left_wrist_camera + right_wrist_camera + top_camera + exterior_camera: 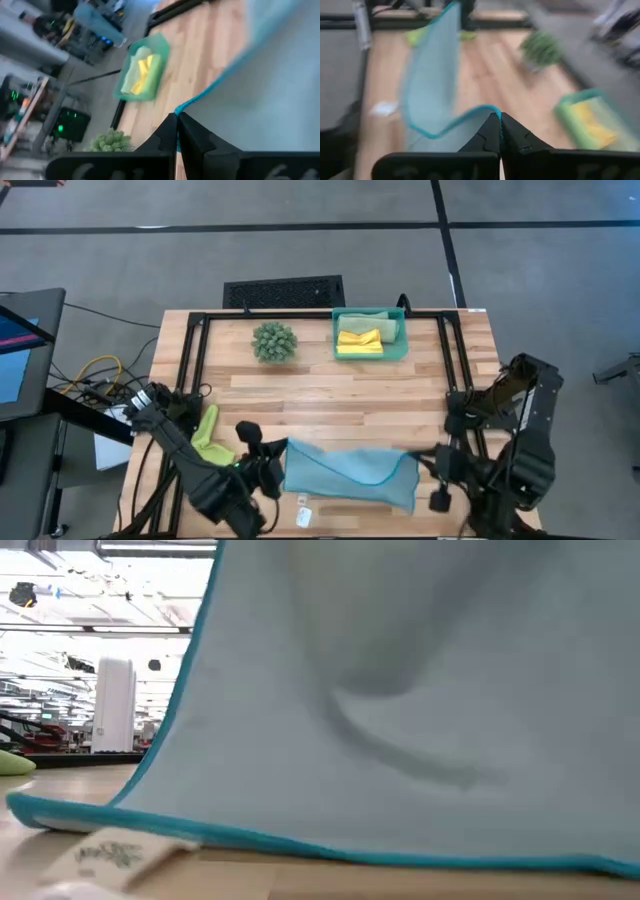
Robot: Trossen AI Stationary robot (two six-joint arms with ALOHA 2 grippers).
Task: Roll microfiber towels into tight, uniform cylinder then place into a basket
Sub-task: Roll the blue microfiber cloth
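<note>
A light blue towel [350,472] is stretched between my two grippers over the table's near edge; it fills the low view [400,690]. My left gripper [275,465] is shut on its left corner and my right gripper [428,463] on its right corner. A lime green towel [208,435] lies crumpled on the table at the left. The teal basket [370,335] stands at the far edge, holding a yellow towel [360,342] and a sage green one [372,325]. My left gripper pinches the blue towel's teal-hemmed corner [178,109] between its two shut fingers, coming from the table's left and slanting down. The cloth spreads away from the fingers, lifted, with its lower hem [300,845] down at the table. My right gripper pinches the towel's other hemmed corner [494,111] between its two shut fingers, coming from the table's right and slanting down. The hem curves away slack from the fingertips, and the cloth hangs toward the table.
A round spiky green plant ball [274,341] sits left of the basket. A black slotted grille [284,290] lies beyond the far edge. A small white tag [303,516] lies by the near edge. Bare wood lies between the towel and the basket.
</note>
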